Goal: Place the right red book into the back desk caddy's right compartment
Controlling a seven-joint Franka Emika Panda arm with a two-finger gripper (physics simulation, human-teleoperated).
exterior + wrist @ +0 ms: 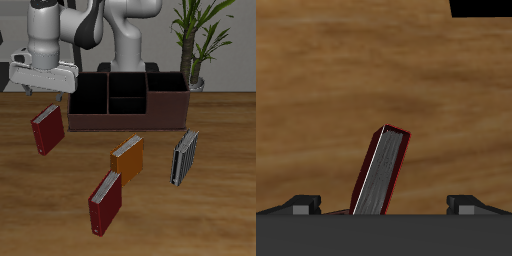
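The right red book [47,130] stands tilted on the table in front of one end of the back desk caddy [128,118]. It is dark red with white page edges. My gripper [44,96] hangs open just above it, clear of it. In the wrist view the book [382,172] lies between the two spread fingertips [304,204], untouched, with my gripper [386,205] centred over it. The caddy has one full-depth end bay [88,96] close to my gripper, a middle split into two cells, and another end bay [166,86] at the far end.
An orange book [128,157] stands nearer the table's front edge, with the twin dark-red book [105,201] in front of it. A grey striped book [185,157] stands in front of the caddy's other end. A potted plant [197,40] is behind the caddy.
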